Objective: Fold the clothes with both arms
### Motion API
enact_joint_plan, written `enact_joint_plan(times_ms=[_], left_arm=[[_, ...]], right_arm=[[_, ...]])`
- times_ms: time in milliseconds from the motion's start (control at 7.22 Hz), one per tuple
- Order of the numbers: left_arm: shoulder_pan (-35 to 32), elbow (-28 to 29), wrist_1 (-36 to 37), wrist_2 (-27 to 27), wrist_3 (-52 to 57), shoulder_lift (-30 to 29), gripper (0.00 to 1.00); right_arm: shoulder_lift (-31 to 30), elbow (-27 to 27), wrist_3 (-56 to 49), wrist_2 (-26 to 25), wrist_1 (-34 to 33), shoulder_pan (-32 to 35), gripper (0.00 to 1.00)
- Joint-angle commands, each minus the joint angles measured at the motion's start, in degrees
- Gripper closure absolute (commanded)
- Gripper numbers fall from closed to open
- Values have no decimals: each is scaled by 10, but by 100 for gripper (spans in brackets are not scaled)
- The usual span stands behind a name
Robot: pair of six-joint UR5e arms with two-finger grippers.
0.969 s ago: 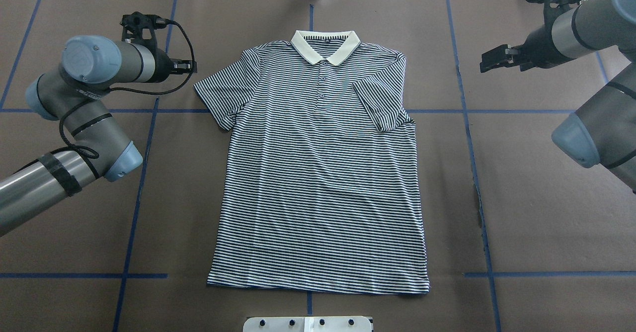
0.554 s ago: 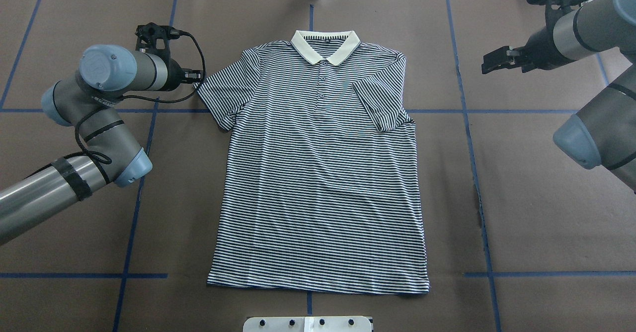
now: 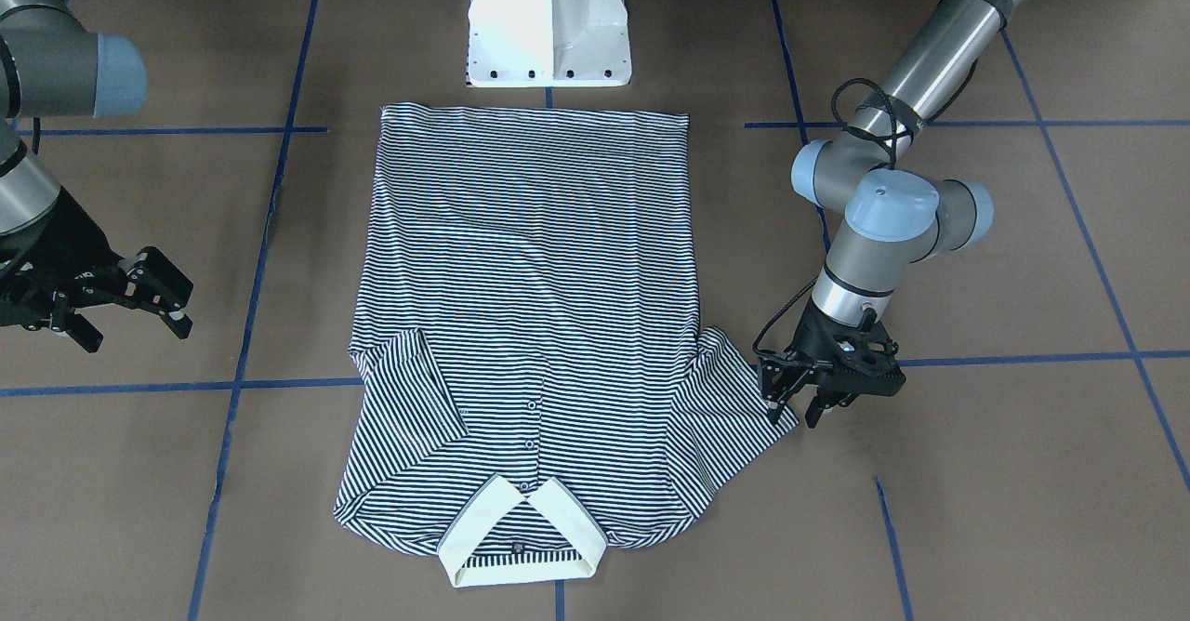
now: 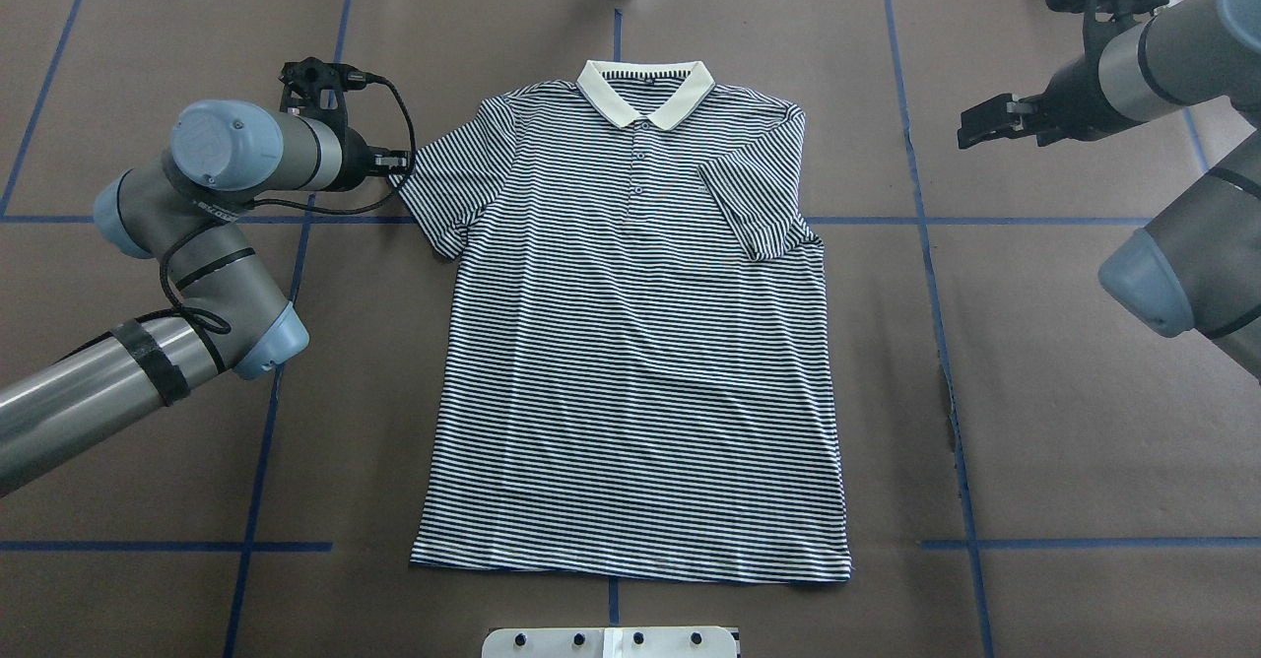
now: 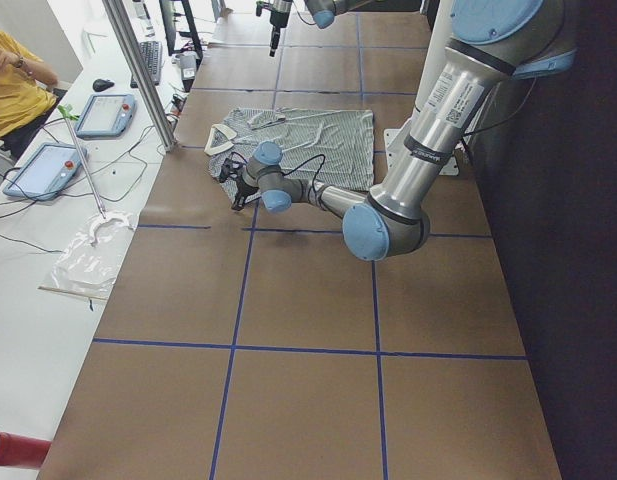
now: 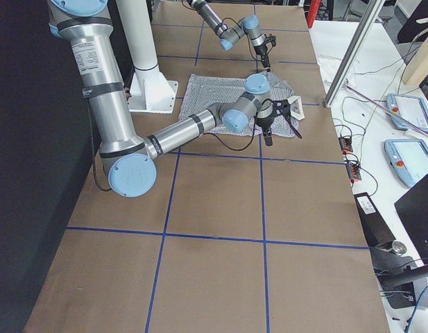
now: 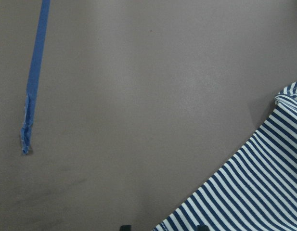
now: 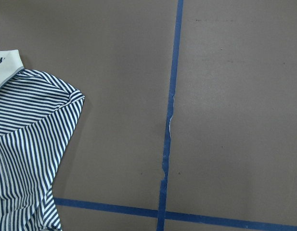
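Looking down from overhead, the polo shirt (image 4: 630, 343) lies flat in the middle of the table (image 4: 1044, 412), collar at 12 o'clock, hem at 6. The 3 o'clock sleeve is folded in over the chest and the 9 o'clock sleeve sticks out. My left gripper (image 4: 399, 158) sits at that sleeve's hem edge, fingers apart. My right gripper (image 4: 970, 131) hovers out at 2 o'clock, fingers spread too, with bare table all around it.
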Motion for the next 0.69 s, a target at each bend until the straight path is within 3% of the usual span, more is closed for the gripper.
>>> enact_joint_plan(times_ms=[0,138,415,554], left_arm=[[3,3,0,0,-1,0,54],[5,3,0,0,-2,0,58],[5,2,0,0,-2,-1,100],[5,-2,1,0,-3,-1,100]], right_arm=[[0,0,-1,0,1,0,0],[0,0,-1,1,1,0,0],[-1,1,-1,0,1,0,0],[-1,0,-1,1,1,0,0]])
